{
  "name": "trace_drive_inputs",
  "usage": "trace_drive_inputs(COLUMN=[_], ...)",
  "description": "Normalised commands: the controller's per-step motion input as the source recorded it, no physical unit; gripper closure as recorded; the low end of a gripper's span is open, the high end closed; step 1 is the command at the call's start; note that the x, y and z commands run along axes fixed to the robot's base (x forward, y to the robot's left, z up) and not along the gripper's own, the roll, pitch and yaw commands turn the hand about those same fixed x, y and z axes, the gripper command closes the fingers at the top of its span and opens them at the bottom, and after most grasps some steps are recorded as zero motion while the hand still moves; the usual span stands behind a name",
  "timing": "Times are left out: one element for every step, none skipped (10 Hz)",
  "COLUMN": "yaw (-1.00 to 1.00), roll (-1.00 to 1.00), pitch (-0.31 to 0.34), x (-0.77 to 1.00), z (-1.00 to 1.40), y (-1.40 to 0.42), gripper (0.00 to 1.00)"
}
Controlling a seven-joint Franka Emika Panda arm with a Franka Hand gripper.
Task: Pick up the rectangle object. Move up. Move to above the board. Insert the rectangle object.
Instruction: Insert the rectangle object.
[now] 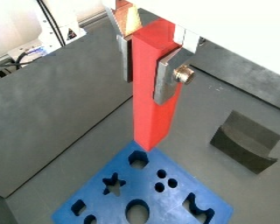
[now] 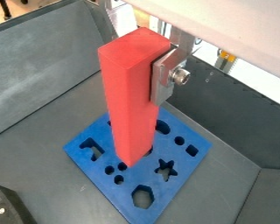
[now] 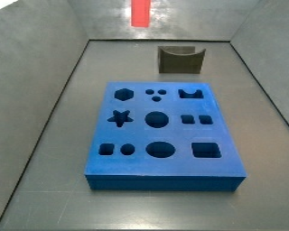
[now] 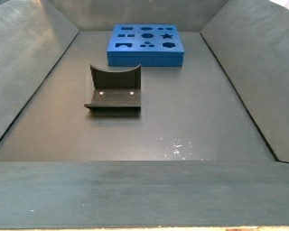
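Red-orange and rectangular in cross-section, the rectangle object stands upright between the two silver finger plates of the tool, which is closed on its upper part. In both wrist views the plates press flat against opposite faces of the bar, and a round brass-coloured fastener sits on the outer side of one plate. The bar's lower end hangs free below the tool, clear of everything beneath it.

Directly below the tool lies the board, a thick blue slab flat on the dark grey surface. In a wrist view the bar's lower end appears over the board's middle region, among its dark holes; whether it is aligned with a particular hole cannot be told. The board's star-shaped hole and hexagon hole are visible beside the bar.

In a side view only the bar's lower end shows at the upper edge, high above the surface and beyond the board; the tool itself is out of that view.

A dark olive notched block rests on the surface below and to one side of the tool, apart from the board. In a side view the block lies nearer the camera than the board, not touching it.
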Motion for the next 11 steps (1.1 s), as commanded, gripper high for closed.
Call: trace_drive_inputs(yaw=[-0.04, -0.08, -0.13, -0.14, -0.16, -0.2, -0.22, -0.22, -0.15, -0.13, -0.11], roll=[0.0, 0.0, 0.0, 0.0, 0.02, 0.24, 0.28, 0.26, 0.23, 0.2, 0.16], pitch=[-0.1, -0.134, -0.106, -0.091, -0.089, 0.0, 0.0, 0.0, 0.0, 0.0, 0.0], x=[0.07, 0.15, 0.19, 0.28, 0.35, 0.53, 0.55, 0.59, 0.68, 0.7, 0.72], z=[-0.06, -0.11, -0.12, -0.12, -0.16, -0.18, -0.19, -0.21, -0.27, -0.3, -0.29], y=[-0.39, -0.54, -0.6, -0.64, -0.66, -0.64, -0.59, -0.56, -0.48, -0.45, -0.44], gripper=[1.0, 1.0, 1.0, 1.0, 1.0, 1.0, 1.0, 1.0, 1.0, 1.0, 1.0])
